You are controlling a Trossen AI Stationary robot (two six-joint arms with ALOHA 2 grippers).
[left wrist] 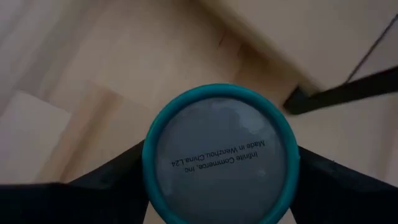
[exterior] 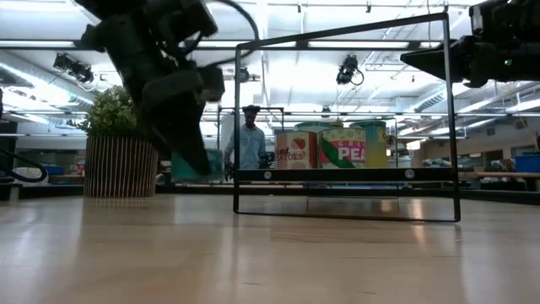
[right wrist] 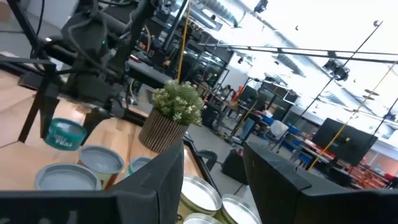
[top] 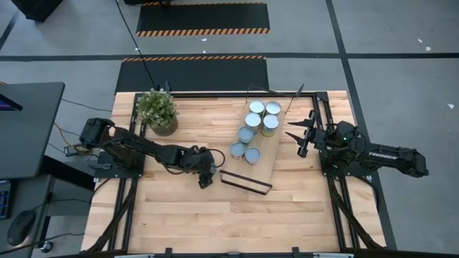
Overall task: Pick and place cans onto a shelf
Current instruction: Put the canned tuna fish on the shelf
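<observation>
Left gripper (top: pixel 206 175) jaws clamp a teal can (left wrist: pixel 221 155), held above the table (top: pixel 179 215) beside the shelf (top: pixel 262 161). Right gripper (top: pixel 301 137) hovers at the shelf's far side, jaws parted, empty.

In the left wrist view the teal-rimmed can (left wrist: pixel 221 155) fills the lower centre; its bottom edge is cut off and it hides most of the left claw's fingers (left wrist: pixel 102 177). In the low view the left arm (exterior: pixel 160 80) covers most of a teal can (exterior: pixel 190 167). The person (exterior: pixel 250 139) behind the shelf (exterior: pixel 346 175) is small but plain to make out.
</observation>
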